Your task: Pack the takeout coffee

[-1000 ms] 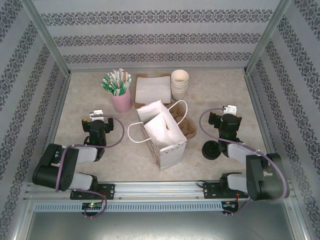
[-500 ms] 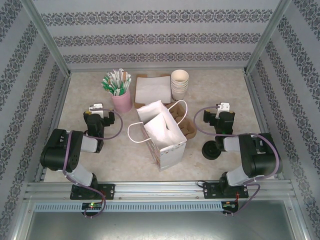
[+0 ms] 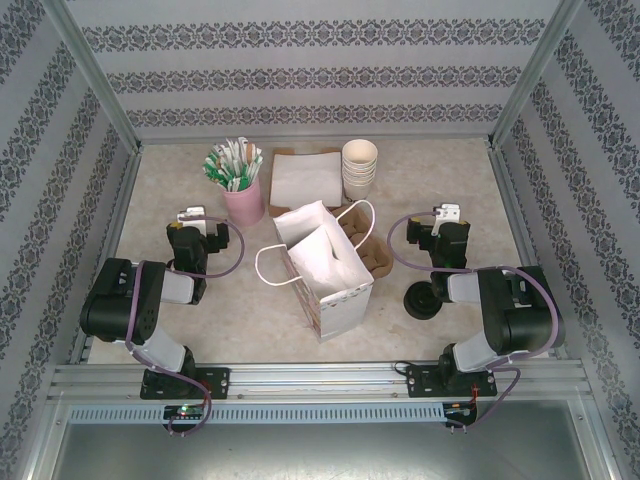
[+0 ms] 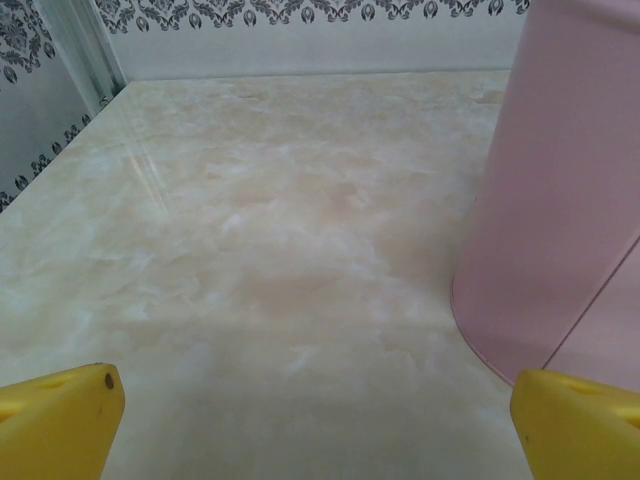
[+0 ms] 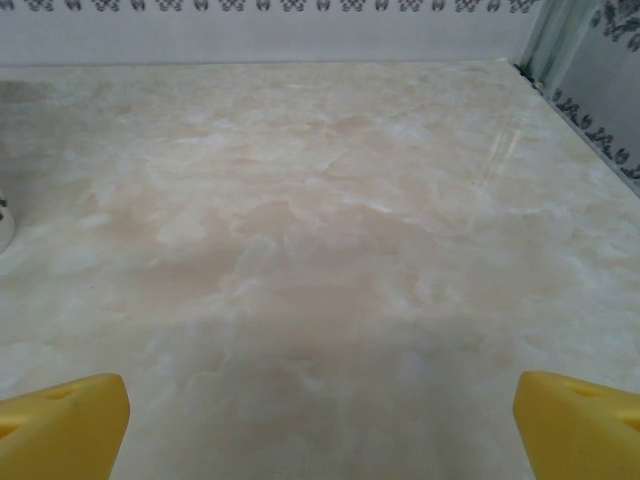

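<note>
left pincer point(image 4: 320, 428) is spread wide: its yellow fingertips point(image 4: 60, 420) sit at the two lower corners of the wrist view, with bare table point(image 4: 250, 250) between them. a pink cup point(image 4: 560, 200) stands just ahead and to its right, apart from the fingers. seen from above, that cup holds green and white packets point(image 3: 232, 165).

right pincer point(image 5: 320, 430) is also spread wide and grips nothing, with bare table ahead of it. the coffee point(image 3: 423, 300) stands upright behind this pincer, toward its base and slightly to its left. its black lid faces up. it is close beside the forearm and apart from the fingers.

a white bag point(image 3: 325, 265) stands open between the two pincers, handles out. the coffee is outside the bag, on the right pincer's side. a cardboard carrier point(image 3: 372, 257) lies against the bag, between it and the right pincer. farther ahead and to that pincer's left is a stack of cups point(image 3: 359, 165), with napkins point(image 3: 305, 178) just left of it.
</note>
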`<action>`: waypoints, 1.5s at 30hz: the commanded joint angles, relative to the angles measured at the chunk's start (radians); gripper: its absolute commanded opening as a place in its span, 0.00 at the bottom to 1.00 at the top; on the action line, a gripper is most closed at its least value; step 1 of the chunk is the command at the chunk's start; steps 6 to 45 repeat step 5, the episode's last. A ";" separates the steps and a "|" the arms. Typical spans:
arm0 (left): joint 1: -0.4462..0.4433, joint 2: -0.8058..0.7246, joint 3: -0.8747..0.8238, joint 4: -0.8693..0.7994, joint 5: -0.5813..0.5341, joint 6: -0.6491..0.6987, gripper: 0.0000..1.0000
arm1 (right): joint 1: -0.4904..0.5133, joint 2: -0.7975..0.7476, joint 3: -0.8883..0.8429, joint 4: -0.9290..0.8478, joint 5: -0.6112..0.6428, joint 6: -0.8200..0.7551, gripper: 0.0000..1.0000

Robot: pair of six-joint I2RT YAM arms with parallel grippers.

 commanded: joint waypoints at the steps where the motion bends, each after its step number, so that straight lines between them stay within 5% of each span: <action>1: 0.009 -0.009 0.003 -0.011 0.012 -0.015 1.00 | -0.007 -0.002 0.024 0.023 -0.062 -0.021 0.98; 45: 0.009 -0.010 0.003 -0.011 0.011 -0.015 1.00 | -0.010 -0.005 0.021 0.026 -0.064 -0.019 0.98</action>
